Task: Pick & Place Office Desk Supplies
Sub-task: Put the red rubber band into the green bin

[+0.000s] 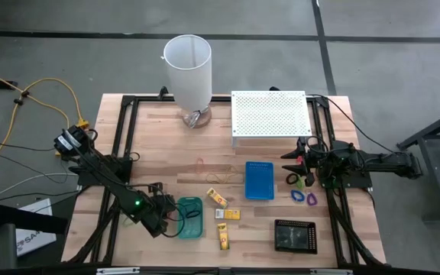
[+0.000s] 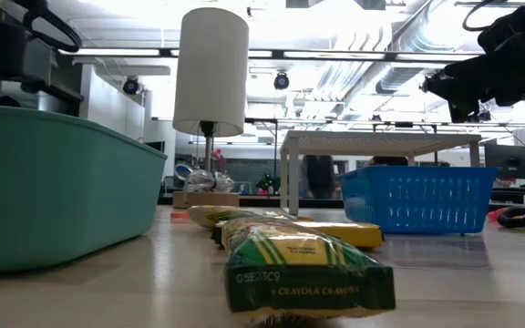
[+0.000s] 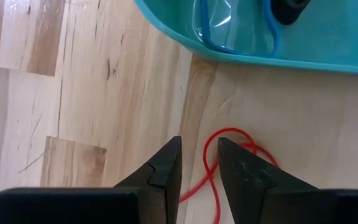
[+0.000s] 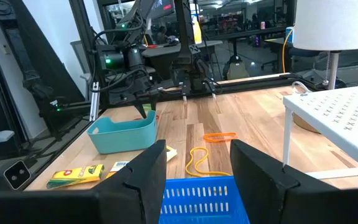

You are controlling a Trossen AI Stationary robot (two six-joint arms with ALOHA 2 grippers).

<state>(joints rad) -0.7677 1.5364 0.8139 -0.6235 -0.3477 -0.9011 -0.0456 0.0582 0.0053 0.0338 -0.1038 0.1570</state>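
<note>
My left gripper [image 3: 199, 146] points down at the table just beside the teal tray [image 3: 241, 53], near the front left [image 1: 159, 223]. It is open, and a strand of a red rubber band [image 3: 211, 163] lying on the wood runs between its fingers; I cannot tell whether they touch it. The tray holds blue loops [image 3: 270, 32] and a black clip [image 3: 289, 9]. Yellow crayon packets [image 1: 222, 235] lie near the table's front. My right gripper [image 1: 287, 160] hangs open and level at the right side, above the blue tray's edge [image 4: 197, 200].
A blue tray [image 1: 260, 180] sits mid-table and a black tray [image 1: 294, 235] at the front right. Black, blue and purple clips [image 1: 297, 195] lie by the right arm. Orange [image 4: 220, 136] and yellow bands [image 4: 197, 163] lie mid-table. A white cylinder [image 1: 189, 69] and a white perforated stand [image 1: 270, 114] stand at the back.
</note>
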